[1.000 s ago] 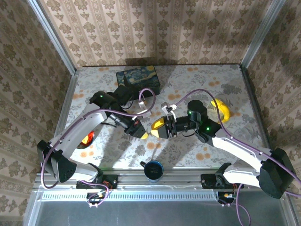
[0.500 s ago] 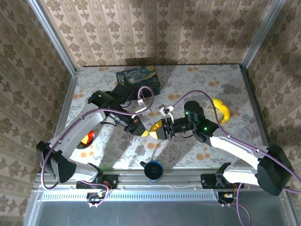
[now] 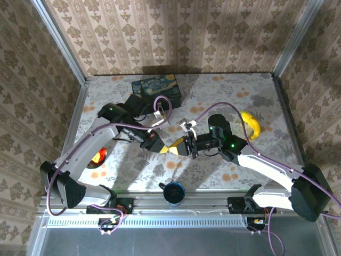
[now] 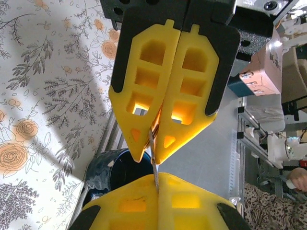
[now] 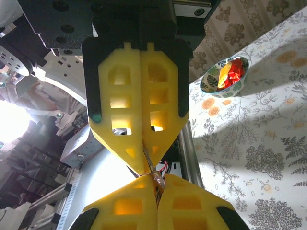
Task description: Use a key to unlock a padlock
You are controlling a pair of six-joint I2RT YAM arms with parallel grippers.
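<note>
Above the middle of the floral table, my left gripper (image 3: pixel 161 149) and right gripper (image 3: pixel 177 148) meet tip to tip. In the left wrist view my left gripper (image 4: pixel 157 177) is shut on a thin silver key (image 4: pixel 153 155), seen edge-on, whose blade runs up between the facing right gripper's fingertips (image 4: pixel 139 151). In the right wrist view my right gripper (image 5: pixel 157 179) is shut on the same key, mostly hidden between its yellow fingers. The key (image 5: pixel 148 159) reaches down from the left gripper into the right gripper's fingertips.
A dark blue painted box (image 3: pixel 156 89) stands at the back. A blue cup (image 3: pixel 173 192) sits at the near edge, below the grippers. A bowl with red and orange contents (image 3: pixel 98 157) lies left. A yellow banana (image 3: pixel 250 124) lies right.
The right gripper has moved slightly left and the left gripper slightly back. Their fingertips have closed the gap and now touch, with the key between them.
</note>
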